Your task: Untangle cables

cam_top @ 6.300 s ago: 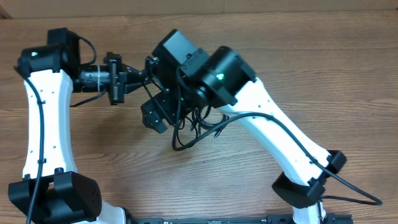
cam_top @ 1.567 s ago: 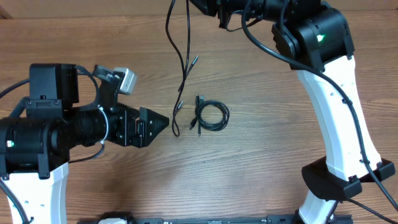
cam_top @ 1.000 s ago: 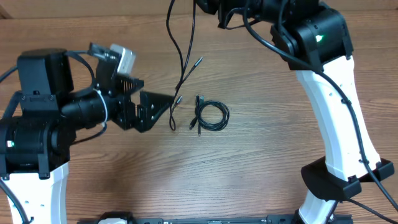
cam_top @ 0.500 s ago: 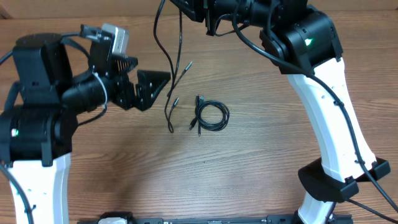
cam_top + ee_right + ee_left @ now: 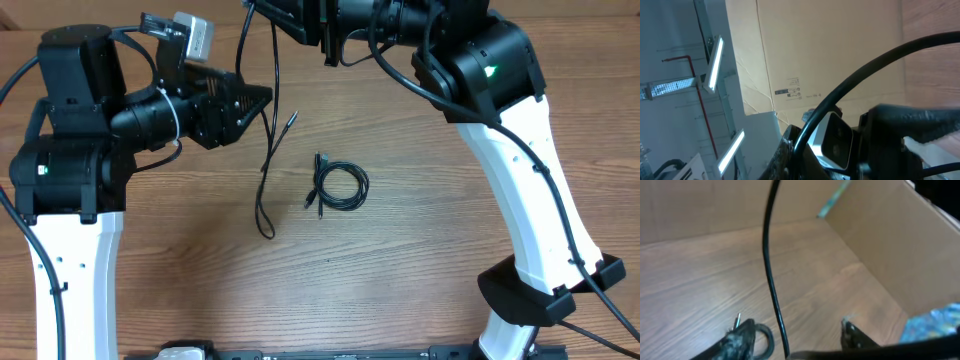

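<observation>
Cables (image 5: 262,180) had swung toward the bench's (image 5: 400,280) left edge, into the spread left pincer (image 5: 795,330); right pincer (image 5: 285,15) closed; separation likely advancing.

Brown wooden table (image 5: 420,280); one coiled black cable (image 5: 340,186) lies near its middle.

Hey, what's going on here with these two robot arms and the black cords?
It's an untangling job, partway through. The right hand, raised at the far edge of the table, appears to hold the hanging cords, which dangle above the wood. The left hand is open around one strand without gripping it. A third cable lies coiled on the table by itself, apart from the others.
</observation>
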Robot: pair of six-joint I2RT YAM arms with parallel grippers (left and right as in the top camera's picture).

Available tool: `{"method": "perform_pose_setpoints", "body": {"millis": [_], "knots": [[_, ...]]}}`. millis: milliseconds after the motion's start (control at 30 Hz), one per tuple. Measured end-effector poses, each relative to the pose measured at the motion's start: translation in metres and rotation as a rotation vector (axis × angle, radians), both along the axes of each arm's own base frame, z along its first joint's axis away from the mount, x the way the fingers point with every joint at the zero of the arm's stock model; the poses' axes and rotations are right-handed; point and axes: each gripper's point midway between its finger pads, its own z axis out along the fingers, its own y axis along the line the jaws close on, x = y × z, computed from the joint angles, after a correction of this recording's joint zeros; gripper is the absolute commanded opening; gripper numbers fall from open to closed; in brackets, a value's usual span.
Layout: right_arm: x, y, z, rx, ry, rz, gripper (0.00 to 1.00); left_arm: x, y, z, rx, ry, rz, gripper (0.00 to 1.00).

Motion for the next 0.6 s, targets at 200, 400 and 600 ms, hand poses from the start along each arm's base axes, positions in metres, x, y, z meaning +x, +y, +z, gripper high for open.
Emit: {"method": "perform_pose_setpoints", "body": {"millis": [200, 400, 600], "knots": [[-0.0007, 0.0002, 0.0000, 0.000, 0.001, 0.004, 0.04, -0.0037, -0.0040, 0.0022, -0.020, 0.002, -0.030, 0.23], [-0.0026, 0.0005, 0.0003, 0.001, 0.001, 0.015, 0.04, -0.0039, -0.0045, 0.0022, -0.023, 0.004, -0.034, 0.04], [-0.0029, 0.0003, 0.0003, -0.006, -0.030, 0.020, 0.04, -0.0050, -0.0044, 0.0003, -0.023, 0.016, -0.033, 0.04]]}}
